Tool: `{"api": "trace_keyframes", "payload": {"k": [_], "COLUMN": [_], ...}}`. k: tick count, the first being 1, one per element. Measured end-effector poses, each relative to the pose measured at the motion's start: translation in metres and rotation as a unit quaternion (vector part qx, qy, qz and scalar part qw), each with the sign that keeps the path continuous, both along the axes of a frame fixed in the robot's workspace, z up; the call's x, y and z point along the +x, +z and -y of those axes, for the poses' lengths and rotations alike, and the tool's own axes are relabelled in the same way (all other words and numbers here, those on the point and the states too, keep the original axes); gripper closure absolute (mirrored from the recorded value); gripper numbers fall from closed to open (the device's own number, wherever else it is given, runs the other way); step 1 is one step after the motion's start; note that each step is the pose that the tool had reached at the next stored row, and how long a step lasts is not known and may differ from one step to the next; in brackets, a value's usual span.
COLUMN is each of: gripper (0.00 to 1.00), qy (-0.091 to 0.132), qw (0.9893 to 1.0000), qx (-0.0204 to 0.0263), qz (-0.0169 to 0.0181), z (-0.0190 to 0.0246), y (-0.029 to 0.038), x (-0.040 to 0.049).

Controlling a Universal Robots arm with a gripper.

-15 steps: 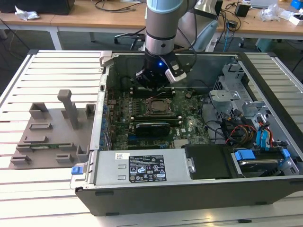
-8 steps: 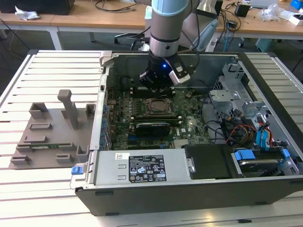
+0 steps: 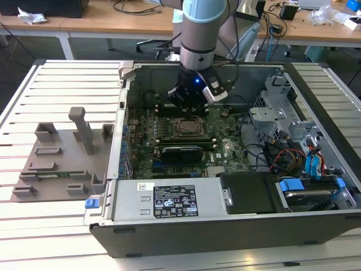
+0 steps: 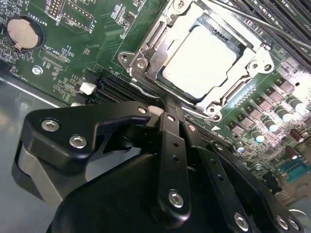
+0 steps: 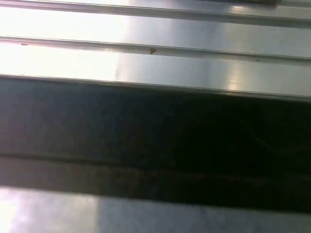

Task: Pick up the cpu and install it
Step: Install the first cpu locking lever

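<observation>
Exterior view, left to right: grey fixture plate (image 3: 62, 161) on slatted table (image 3: 22, 237); open computer case (image 3: 237, 226); gripper (image 3: 189, 107) low above motherboard (image 3: 169, 141). Second wrist view: cpu (image 4: 201, 60) seated in socket frame (image 4: 146, 51), silver top exposed; gripper (image 4: 167, 104) fingers pressed together, empty, just beside socket.

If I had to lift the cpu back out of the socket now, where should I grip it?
Probably from straight above, on two opposite edges. The cpu lies flat inside the socket's metal frame, which surrounds it closely, so a side approach looks blocked. Its pale top is thin and smooth, leaving only the rim to pinch. The gripper sits just beside the frame.
</observation>
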State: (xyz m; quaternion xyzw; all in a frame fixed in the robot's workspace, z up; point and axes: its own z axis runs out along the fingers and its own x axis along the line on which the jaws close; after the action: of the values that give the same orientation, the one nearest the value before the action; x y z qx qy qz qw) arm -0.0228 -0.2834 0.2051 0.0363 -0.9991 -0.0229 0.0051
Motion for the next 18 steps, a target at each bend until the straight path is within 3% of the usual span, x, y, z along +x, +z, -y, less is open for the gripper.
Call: {"api": "trace_keyframes", "payload": {"k": [7, 18], "gripper": [0.89, 0.89], "qy": [0.0, 0.0], "qw": [1.0, 1.0], "qx": [-0.0006, -0.0004], "qz": [-0.0002, 0.0], "z": [0.0001, 0.0], "y": [-0.0016, -0.0048], "x": [0.0107, 0.0143]}}
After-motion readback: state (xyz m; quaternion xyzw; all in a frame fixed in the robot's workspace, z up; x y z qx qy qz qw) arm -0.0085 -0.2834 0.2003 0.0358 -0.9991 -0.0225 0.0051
